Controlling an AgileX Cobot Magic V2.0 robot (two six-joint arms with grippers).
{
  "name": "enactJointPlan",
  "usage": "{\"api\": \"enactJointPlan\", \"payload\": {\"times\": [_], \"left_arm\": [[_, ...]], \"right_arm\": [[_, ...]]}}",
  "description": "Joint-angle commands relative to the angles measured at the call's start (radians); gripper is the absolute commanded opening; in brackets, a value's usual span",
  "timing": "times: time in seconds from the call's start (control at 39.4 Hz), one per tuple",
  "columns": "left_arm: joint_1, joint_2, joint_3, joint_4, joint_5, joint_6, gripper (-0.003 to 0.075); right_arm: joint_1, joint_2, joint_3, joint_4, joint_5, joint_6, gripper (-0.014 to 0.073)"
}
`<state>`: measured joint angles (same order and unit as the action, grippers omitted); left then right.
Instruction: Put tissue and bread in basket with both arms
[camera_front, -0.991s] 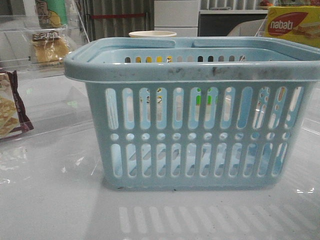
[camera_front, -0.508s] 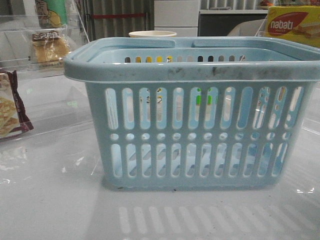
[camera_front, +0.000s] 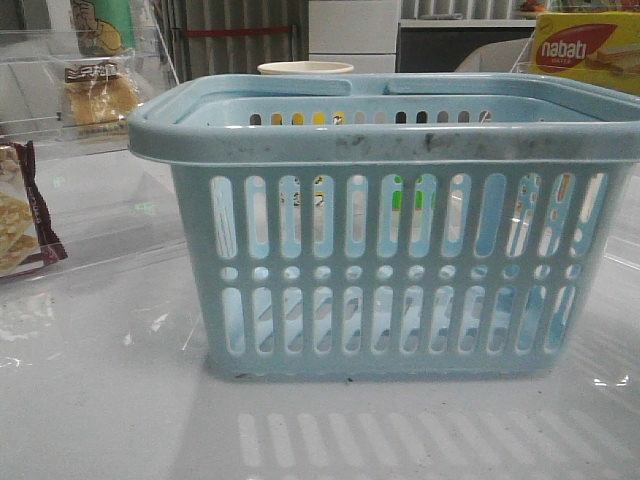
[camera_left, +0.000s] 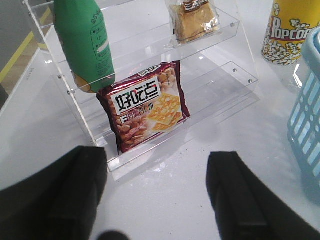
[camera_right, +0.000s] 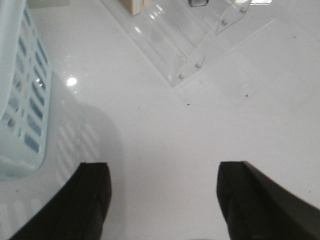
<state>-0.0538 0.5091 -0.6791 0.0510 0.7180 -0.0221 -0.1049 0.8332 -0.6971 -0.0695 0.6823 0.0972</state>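
At about 9 o'clock in the front view, a dark red packet of flat crackers (camera_front: 22, 208) stands against a clear acrylic stepped shelf (camera_front: 110, 215). Higher on that shelf, near 10 o'clock, sits the pale tan bread in a clear wrapper with a dark label strip (camera_front: 98, 92), upright, its long axis vertical and the label end up; beside it is a tall green container (camera_front: 102, 24). The large light blue slotted plastic basket (camera_front: 390, 145) fills the centre of the white surface (camera_front: 110, 400), its long side facing the camera, a cream cup rim (camera_front: 305, 68) showing behind it. At 1 o'clock stands a yellow "nabati" box (camera_front: 585, 50).

The left end effector (camera_left: 157, 195) hangs released, fingers wide apart, over the surface in front of the crackers. The right end effector (camera_right: 165, 200) is likewise spread and grasps nothing, above bare surface beside the basket. The tissue cannot be made out.
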Motion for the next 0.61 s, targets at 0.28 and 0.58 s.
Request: {"api": "enactJointPlan", "payload": {"times": [0.28,0.58], "left_arm": [[-0.006,0.011,-0.030,0.003,-0.079,0.000,0.0494],[-0.006,0.011,-0.030,0.003,-0.079,0.000,0.0494]], "right_arm": [[-0.103,0.382,-0.371,-0.017,-0.106,0.002,0.0557],[-0.102,0.696,-0.661,-0.017,-0.059,0.000,0.0545]]}}
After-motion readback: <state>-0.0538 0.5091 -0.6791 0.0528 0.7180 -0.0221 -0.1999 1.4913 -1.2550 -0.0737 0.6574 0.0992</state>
